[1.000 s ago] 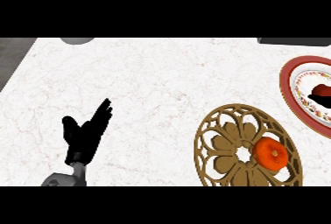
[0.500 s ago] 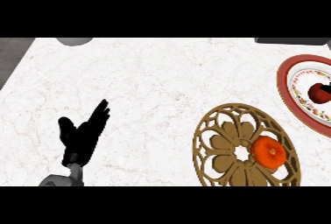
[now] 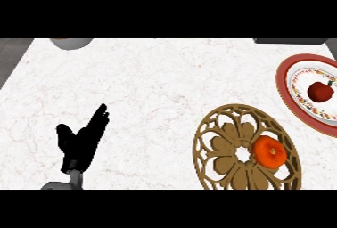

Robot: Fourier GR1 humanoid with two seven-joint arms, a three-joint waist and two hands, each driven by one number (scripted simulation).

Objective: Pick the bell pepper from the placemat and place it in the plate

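No writing shows. The left robot hand (image 3: 80, 142) rests spread on the table (image 3: 164, 80). Far to its right, an orange, pumpkin-like fruit sits on the placemat (image 3: 223, 156); beyond, the plate (image 3: 296, 100), cut off, holds the red bell pepper.

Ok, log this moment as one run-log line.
bell pepper: in plate, released | plate: holds red bell pepper | left hand: open, resting lower left | right hand: not in view

Plate (image 3: 287, 80) and grey object (image 3: 71, 42) cut by edges.
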